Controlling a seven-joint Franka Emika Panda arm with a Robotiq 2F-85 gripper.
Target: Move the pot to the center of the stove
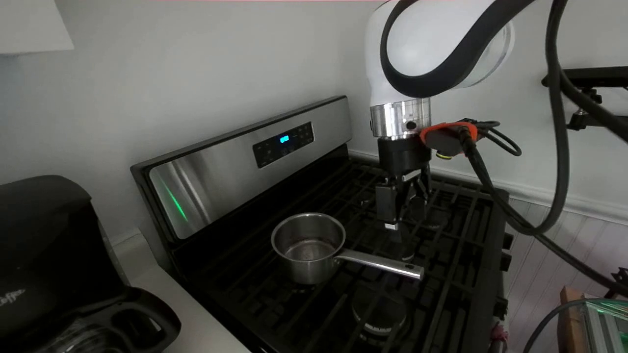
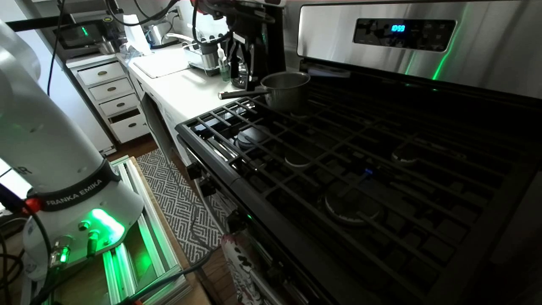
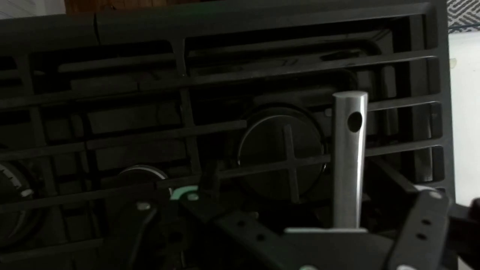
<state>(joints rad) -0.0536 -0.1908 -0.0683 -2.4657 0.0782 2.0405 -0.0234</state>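
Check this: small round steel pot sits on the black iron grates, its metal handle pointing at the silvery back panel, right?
No: the pot sits on the grates, but both exterior views show its handle pointing toward the front of the stove, not the panel.

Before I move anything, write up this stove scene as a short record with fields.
pot: upright on the black grates, toward the coffee maker end
pot handle: pointing toward the front edge of the stove
gripper: open, above the stove, not holding the pot
display: lit blue on the stainless back panel, reading 10:59
counter: white, beside the stove, bearing the coffee maker
task: pot not yet centered
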